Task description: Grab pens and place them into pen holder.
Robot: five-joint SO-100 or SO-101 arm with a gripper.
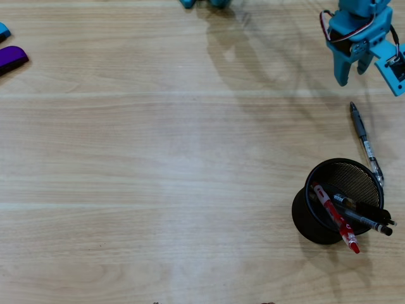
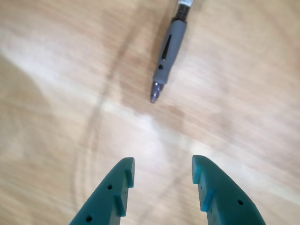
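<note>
Pale wood grain covers the whole table (image 1: 158, 158), and reading the overhead view from its left edge we first meet a purple object (image 1: 12, 58) cut off by the frame, with a small blue piece (image 1: 3, 30) just above it near the top-left corner. The wide middle of the counter carries only soft shadows. Toward the right edge we find the teal gripper (image 1: 352, 75) hanging near the top-right corner, its two fingers pointing down the picture with a gap between them and nothing held. Just below it, apart from the fingertips, a grey pen (image 1: 366, 143) lies flat on the wood, running down along the right edge until its lower end reaches the rim of the black mesh pen holder (image 1: 332, 183). That holder sits near the bottom-right corner; inside it we see a red pen (image 1: 335, 217) and two dark pens (image 1: 366, 215) leaning toward its right side. In the wrist view the gripper (image 2: 163, 171) enters from the bottom edge with its jaws clearly apart over bare wood, and the grey pen's (image 2: 169, 49) tip points down toward them from the top edge, well clear of both fingers.
</note>
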